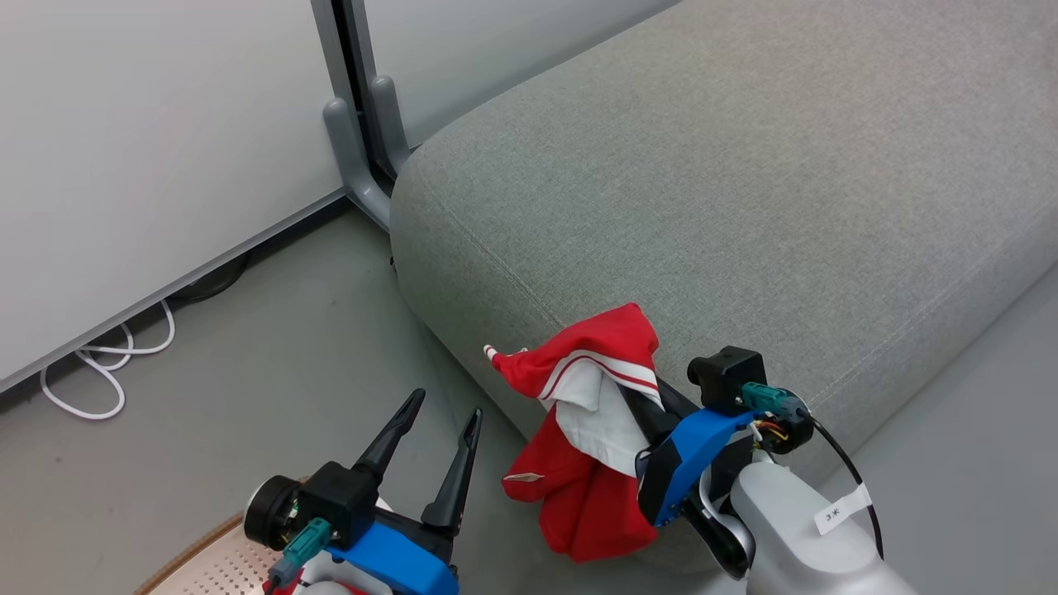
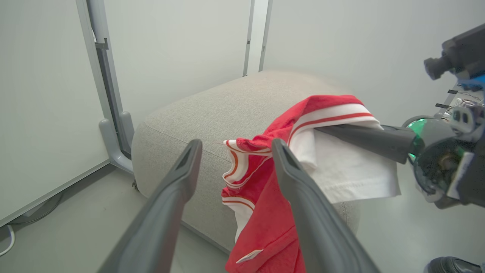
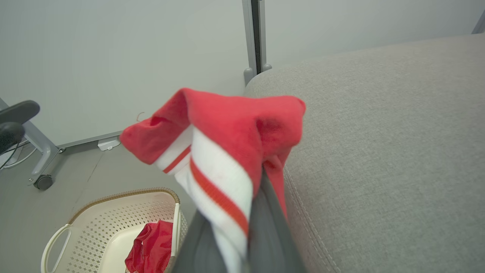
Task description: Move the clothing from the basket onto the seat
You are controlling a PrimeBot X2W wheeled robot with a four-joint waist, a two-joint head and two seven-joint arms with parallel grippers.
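My right gripper [image 1: 632, 388] is shut on a red garment with white stripe trim and a white panel [image 1: 591, 413]. The garment hangs from its fingers [image 3: 265, 235] at the front edge of the grey seat [image 1: 744, 190]. I cannot tell whether the cloth rests on the cushion. My left gripper [image 1: 446, 405] stands open and empty to the left, above the floor, pointing at the hanging garment [image 2: 265, 212]. The cream basket [image 3: 113, 216] sits on the floor below, with a second red garment [image 3: 151, 246] in it. Its brown rim [image 1: 194, 549] shows at the lower left of the head view.
White partition panels on grey posts with feet [image 1: 355, 157] stand just behind the seat's left corner. A white cable [image 1: 107, 372] loops on the floor under the panel. A wheeled grey stand leg [image 3: 41, 178] is left of the basket.
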